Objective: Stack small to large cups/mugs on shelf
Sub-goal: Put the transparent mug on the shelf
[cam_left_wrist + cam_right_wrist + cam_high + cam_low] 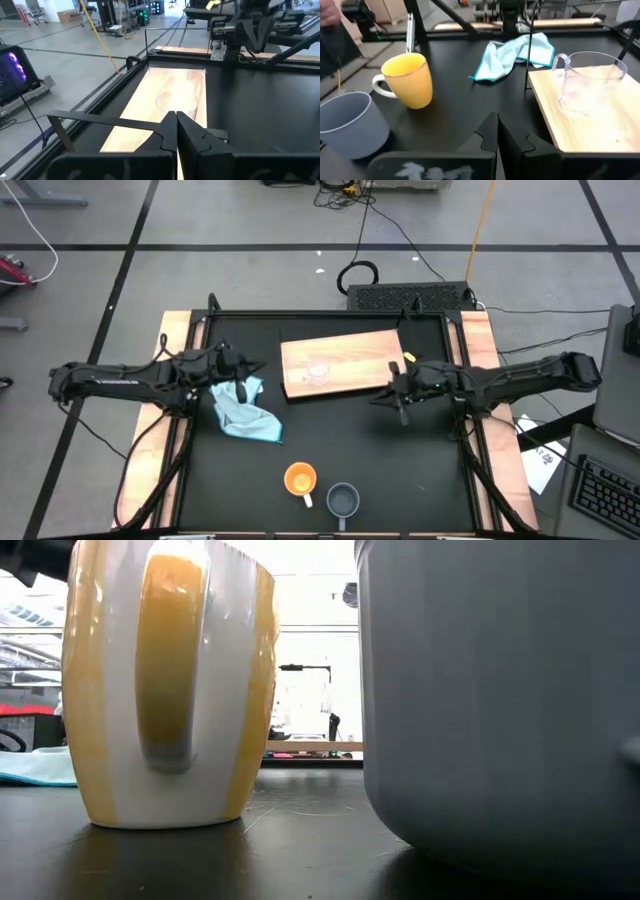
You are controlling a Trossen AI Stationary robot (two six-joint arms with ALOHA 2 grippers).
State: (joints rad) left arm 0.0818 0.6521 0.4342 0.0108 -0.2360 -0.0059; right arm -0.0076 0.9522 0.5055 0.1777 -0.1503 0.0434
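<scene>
My left gripper (pixel 258 367) hangs over the black table (pixel 330 440), just left of the wooden shelf, with its fingers pressed together and holding nothing; in my left wrist view the two dark fingers (pixel 176 131) meet at a point. My right gripper (pixel 385 396) is just off the shelf's right end, over the table, and its fingers (pixel 495 131) are likewise closed on nothing.

Between my two grippers lies the shelf (pixel 345 362), a flat light-wood board resting slightly askew on the far half of the table. The tiny clear glass cup (pixel 318 373) stands upright on it, towards its left part and near edge; my right wrist view shows it (pixel 590 80) with a small handle, close to the board's edge.

Beside my left gripper, on the near side, a crumpled light blue cloth (pixel 243 410) lies on the table, apart from the shelf.

At the near edge of the table, well apart from the shelf, stand the other two vessels. The orange mug (pixel 300 479) with its white handle is upright, and the grey-blue mug (pixel 343 500) stands just beside it to the right and a little nearer. Neither touches the other. In the low view they fill the picture, the orange mug (pixel 165 680) left and the grey-blue mug (pixel 500 690) right.
</scene>
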